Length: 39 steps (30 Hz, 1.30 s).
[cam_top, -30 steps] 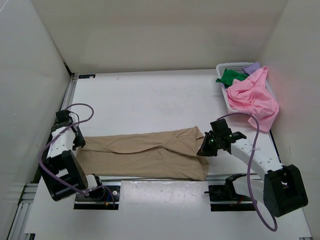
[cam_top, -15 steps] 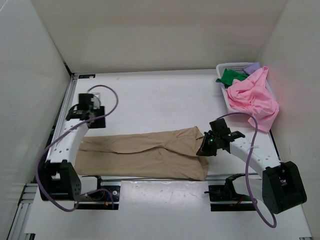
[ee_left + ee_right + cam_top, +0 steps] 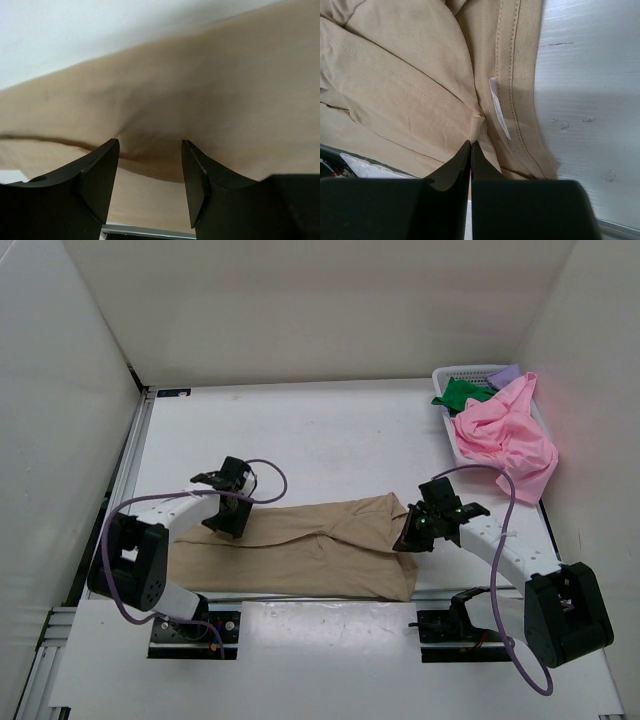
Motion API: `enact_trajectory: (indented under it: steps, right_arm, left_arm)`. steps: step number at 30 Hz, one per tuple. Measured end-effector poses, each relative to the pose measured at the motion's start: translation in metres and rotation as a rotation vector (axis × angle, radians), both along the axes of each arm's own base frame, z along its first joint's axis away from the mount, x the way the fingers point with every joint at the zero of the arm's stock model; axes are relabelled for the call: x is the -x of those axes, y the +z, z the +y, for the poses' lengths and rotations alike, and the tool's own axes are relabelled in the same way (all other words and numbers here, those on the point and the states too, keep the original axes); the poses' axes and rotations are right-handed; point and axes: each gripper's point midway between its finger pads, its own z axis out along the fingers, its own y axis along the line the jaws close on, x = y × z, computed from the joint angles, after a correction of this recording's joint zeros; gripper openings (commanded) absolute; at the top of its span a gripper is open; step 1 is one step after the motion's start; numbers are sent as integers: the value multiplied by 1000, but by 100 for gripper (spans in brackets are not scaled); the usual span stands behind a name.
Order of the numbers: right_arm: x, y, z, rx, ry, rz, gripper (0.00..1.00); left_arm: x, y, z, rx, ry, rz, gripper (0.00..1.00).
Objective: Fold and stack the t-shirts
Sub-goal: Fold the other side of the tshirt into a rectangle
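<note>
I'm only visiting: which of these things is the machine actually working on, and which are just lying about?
Part of the job: tan t-shirt.

Just lying about: pink t-shirt, green t-shirt, purple t-shirt, white basket, table.

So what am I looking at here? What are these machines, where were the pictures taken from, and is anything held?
These are two robot arms, a left arm and a right arm, bolted to a table, each ending in a two-finger gripper. The wide picture looks down from above; the other two come from a camera on each wrist. A tan t-shirt lies stretched across the table. The right gripper is shut, pinching its right end. The left gripper stands open over its left part, holding nothing. Far right, a white basket holds a green t-shirt and a purple t-shirt, with a pink t-shirt draped over its edge.
</note>
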Motion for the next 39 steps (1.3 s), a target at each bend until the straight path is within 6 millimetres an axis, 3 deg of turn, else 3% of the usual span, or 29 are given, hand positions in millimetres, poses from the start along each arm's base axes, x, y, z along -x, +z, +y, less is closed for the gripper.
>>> enact_trajectory:
  steps: [3,13,21,26,29,32,34,39]
  right_arm:
    - [3,-3,-1,5,2,6,0]
    - [9,-10,-6,12,-3,15,0]
    - [11,-11,-6,8,0,20,0]
    - [11,-10,-5,2,6,19,0]
    - [11,-10,-4,-3,9,19,0]
    - [12,-10,-3,-7,14,21,0]
    - [13,-10,-4,-6,19,22,0]
    - [16,-8,1,-31,62,24,23]
  left_arm:
    - [9,-8,12,-60,7,-5,64]
    - [29,-2,46,-175,45,-167,70]
    - [48,-1,82,-252,151,-190,70]
    - [54,-3,96,-257,220,-210,58]
    - [60,-5,106,-249,283,-212,57]
    - [76,-3,109,-191,332,-165,76]
    - [87,8,99,-102,342,-125,94]
    - [73,61,73,75,304,-247,94]
